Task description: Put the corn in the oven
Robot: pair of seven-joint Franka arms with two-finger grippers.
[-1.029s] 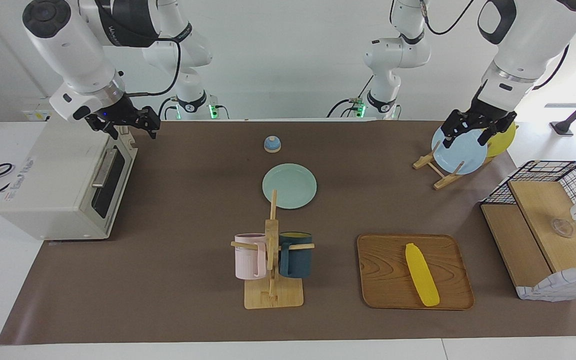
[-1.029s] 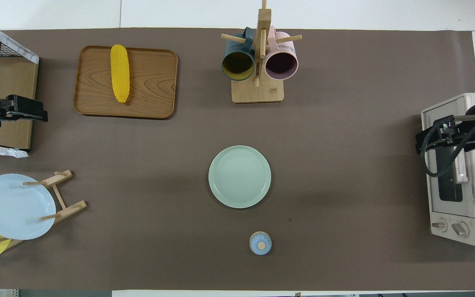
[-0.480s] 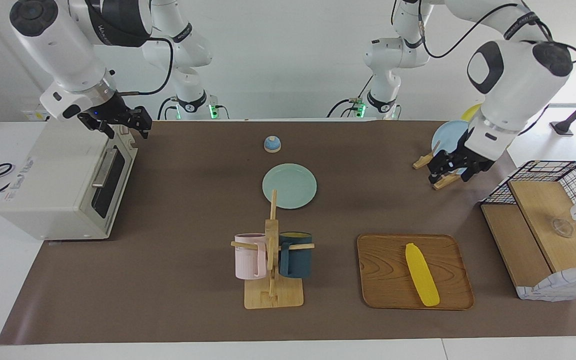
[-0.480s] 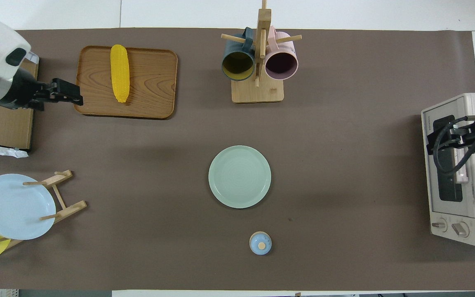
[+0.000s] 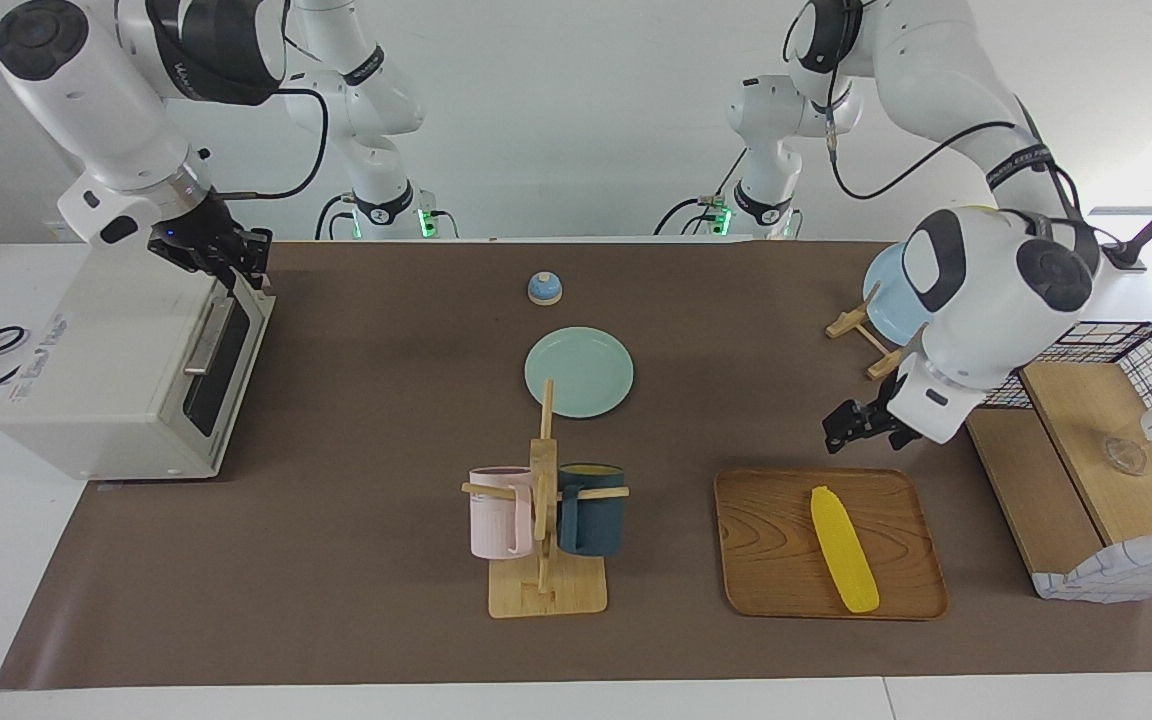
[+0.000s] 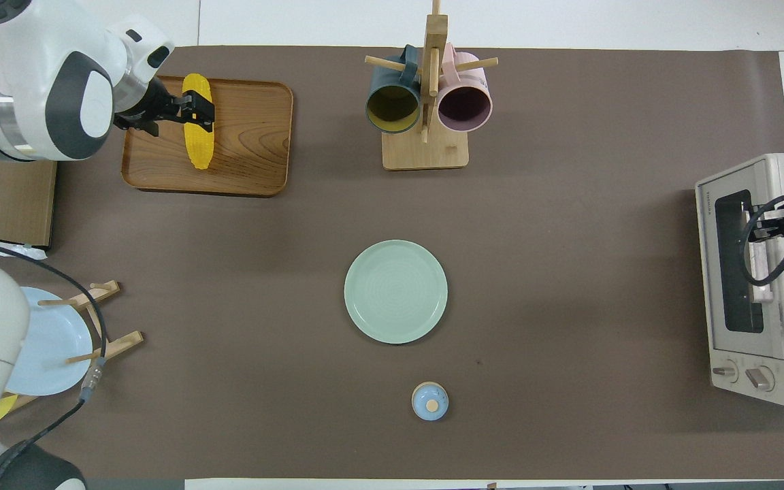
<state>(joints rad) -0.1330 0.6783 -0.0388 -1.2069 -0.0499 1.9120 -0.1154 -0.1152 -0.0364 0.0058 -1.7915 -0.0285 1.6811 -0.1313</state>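
Facing view: the corn (image 5: pixel 844 549) lies flat on the wooden tray (image 5: pixel 771 540) at lower right, ready for pickup. The left gripper (image 5: pixel 861 425), raised over the tray, holds nothing; whether its fingers are parted I cannot tell.

Overhead view: at right, the right gripper (image 6: pixel 770 224) hangs over the oven (image 6: pixel 756 286), probably to open its door; I cannot tell its grip.

Brown-covered worktop (image 5: pixel 356 560). Centre: mint-green plate (image 5: pixel 579 371) lying flat, small blue lidded pot (image 5: pixel 544 288) nearer the robots. Wooden mug tree (image 5: pixel 545 520) carrying pink mug (image 5: pixel 499 512) and dark teal mug (image 5: pixel 591 508). Wooden tray (image 5: pixel 786 560) beneath the left tool (image 5: pixel 858 425). Upright pale blue plate (image 5: pixel 891 300) in a wooden rack. Wire-sided wooden shelf (image 5: pixel 1096 470) just beside the tray.
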